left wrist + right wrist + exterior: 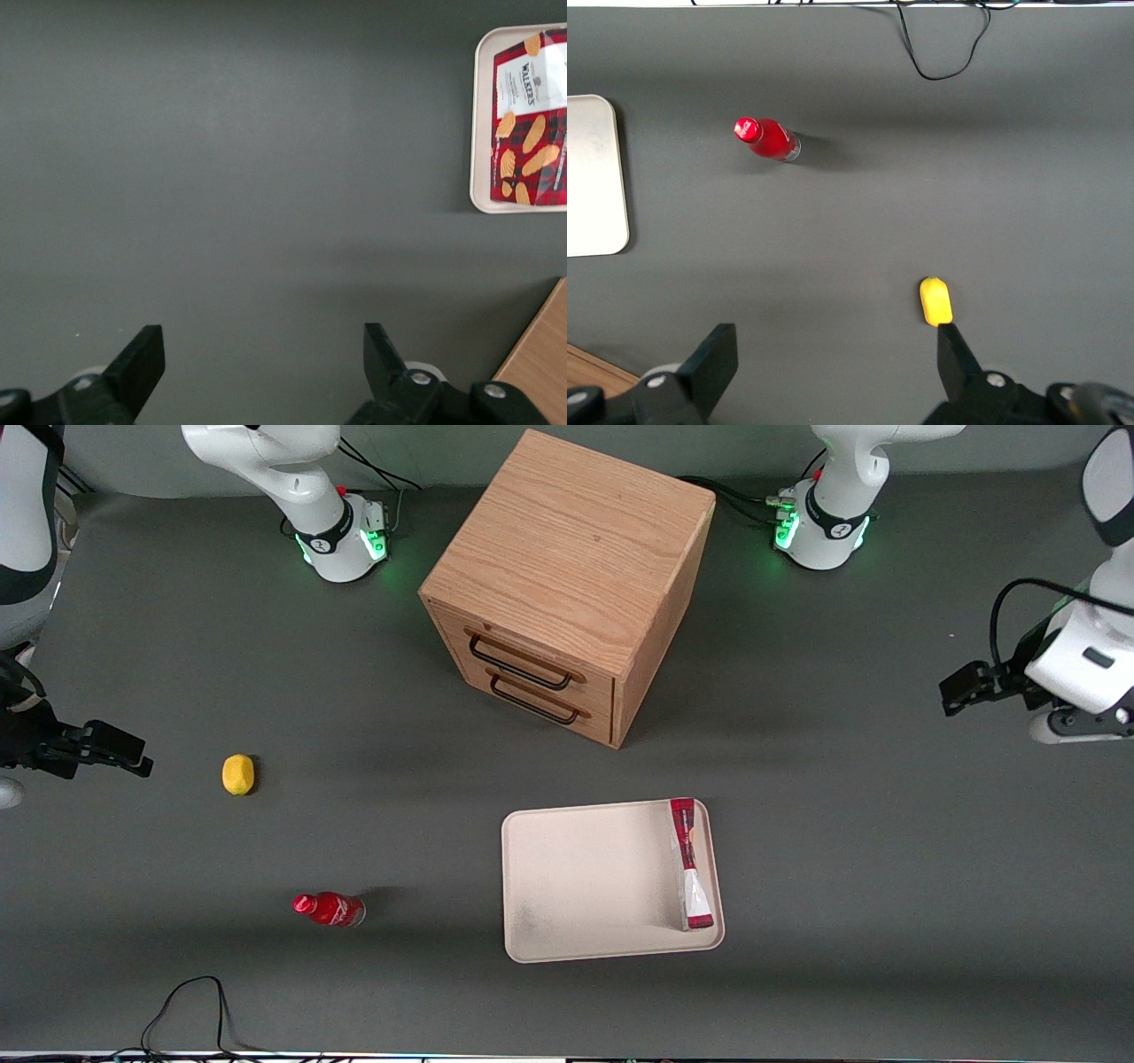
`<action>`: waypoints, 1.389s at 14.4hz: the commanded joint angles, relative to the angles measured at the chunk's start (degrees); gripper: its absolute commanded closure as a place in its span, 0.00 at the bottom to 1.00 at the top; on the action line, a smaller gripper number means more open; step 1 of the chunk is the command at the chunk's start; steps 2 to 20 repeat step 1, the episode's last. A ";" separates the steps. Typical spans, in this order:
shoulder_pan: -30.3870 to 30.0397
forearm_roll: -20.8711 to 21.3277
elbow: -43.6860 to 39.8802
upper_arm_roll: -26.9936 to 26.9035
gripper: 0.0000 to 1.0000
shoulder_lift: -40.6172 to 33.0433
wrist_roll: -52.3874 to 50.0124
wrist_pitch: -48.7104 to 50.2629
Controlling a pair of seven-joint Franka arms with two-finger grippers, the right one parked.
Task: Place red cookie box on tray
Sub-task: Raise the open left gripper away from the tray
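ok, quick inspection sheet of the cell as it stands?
Surface: dark grey table mat.
Job's things: long red and white cookie box lies on the flat cream-white tray, along its working-arm edge.
Clutter: wooden two-drawer cabinet; yellow lemon; small red bottle.
Grippers: left gripper hangs at the working arm's end, jaws open, holding nothing.
Cables: black loop nearest the camera.
Surroundings: two white robot arms with green lights at the back, another arm at the left.

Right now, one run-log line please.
long red-and-white cookie box: on flat cream-white tray | gripper: open, empty, over bare table toward working arm's end
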State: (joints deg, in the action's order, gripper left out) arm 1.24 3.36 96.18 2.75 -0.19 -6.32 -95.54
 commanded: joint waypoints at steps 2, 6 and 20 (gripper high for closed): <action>-0.01 -0.81 1.99 -0.29 0.00 -2.36 2.45 0.88; -0.01 -0.81 1.99 -0.29 0.00 -2.36 2.45 0.88; -0.01 -0.81 1.99 -0.29 0.00 -2.36 2.45 0.88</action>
